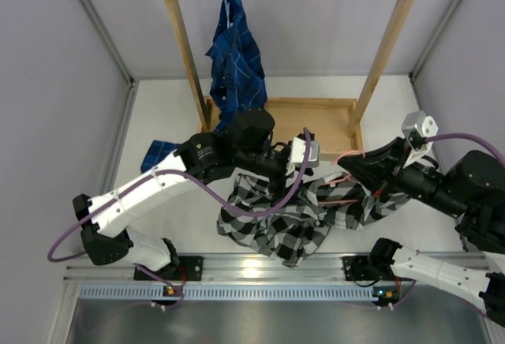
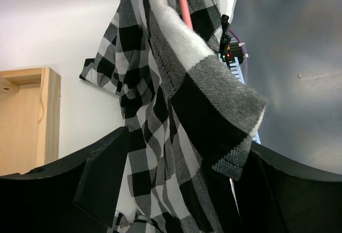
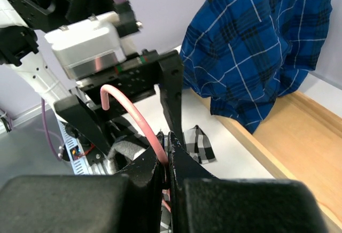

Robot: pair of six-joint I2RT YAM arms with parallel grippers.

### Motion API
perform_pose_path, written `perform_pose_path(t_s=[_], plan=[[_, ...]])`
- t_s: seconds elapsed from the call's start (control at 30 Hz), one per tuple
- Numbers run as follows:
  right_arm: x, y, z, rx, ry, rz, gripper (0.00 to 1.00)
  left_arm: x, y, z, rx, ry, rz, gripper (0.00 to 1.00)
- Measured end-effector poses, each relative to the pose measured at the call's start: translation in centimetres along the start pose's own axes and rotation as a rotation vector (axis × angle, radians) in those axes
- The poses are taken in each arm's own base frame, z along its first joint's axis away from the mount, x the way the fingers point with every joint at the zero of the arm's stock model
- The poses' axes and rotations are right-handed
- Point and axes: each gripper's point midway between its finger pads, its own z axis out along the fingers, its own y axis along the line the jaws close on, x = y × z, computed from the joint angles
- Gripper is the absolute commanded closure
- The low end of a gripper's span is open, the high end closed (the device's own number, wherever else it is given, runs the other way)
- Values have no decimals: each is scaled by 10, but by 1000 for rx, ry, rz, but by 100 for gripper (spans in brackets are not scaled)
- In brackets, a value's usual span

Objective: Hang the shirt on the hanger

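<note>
Above the counter (image 1: 170, 115), the right hand (image 3: 170, 155) clamps the hanger (image 3: 136, 115) mid-threading. The left hand (image 2: 176, 182) gapes wide around the shirt (image 2: 160, 83); it must likely grip and draw cloth over.

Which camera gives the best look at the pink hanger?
The right wrist view: the hanger shows its hook and neck close up, pinched in the right gripper. The top external view shows only bits of its pink wire among the shirt; the left wrist view shows one short stretch against the cloth.
</note>
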Motion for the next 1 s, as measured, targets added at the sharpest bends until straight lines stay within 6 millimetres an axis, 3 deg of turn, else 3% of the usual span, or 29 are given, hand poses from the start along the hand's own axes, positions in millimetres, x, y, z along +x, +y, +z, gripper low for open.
perform_pose_path(t_s=[0.1, 0.13, 0.3, 0.37, 0.63, 0.67, 0.7, 0.87, 0.97, 1.0], plan=[[2, 0, 1, 0, 4, 0, 100, 3, 3, 6, 4, 12, -15, 28], [3, 0, 2, 0, 5, 1, 100, 2, 4, 7, 6, 15, -19, 41], [8, -1, 6, 0, 11, 2, 100, -4, 4, 7, 9, 5, -33, 75], [8, -2, 6, 3, 11, 1, 100, -3, 4, 7, 9, 7, -34, 100], [12, -3, 7, 6, 17, 1, 100, 2, 7, 8, -8, 19, -29, 100], [13, -3, 7, 7, 19, 1, 94, 4, 8, 9, -7, 20, -28, 100], [15, -3, 7, 7, 24, 3, 66, 6, 8, 8, -4, 20, -28, 100], [7, -2, -1, 3, -17, -1, 47, 18, 10, 4, 22, 37, -51, 100], [3, -4, -15, 19, -31, -13, 34, 18, 12, 1, 27, 31, -59, 100], [0, -7, -22, 37, -36, -16, 26, 18, 12, -1, 27, 27, -58, 100]])
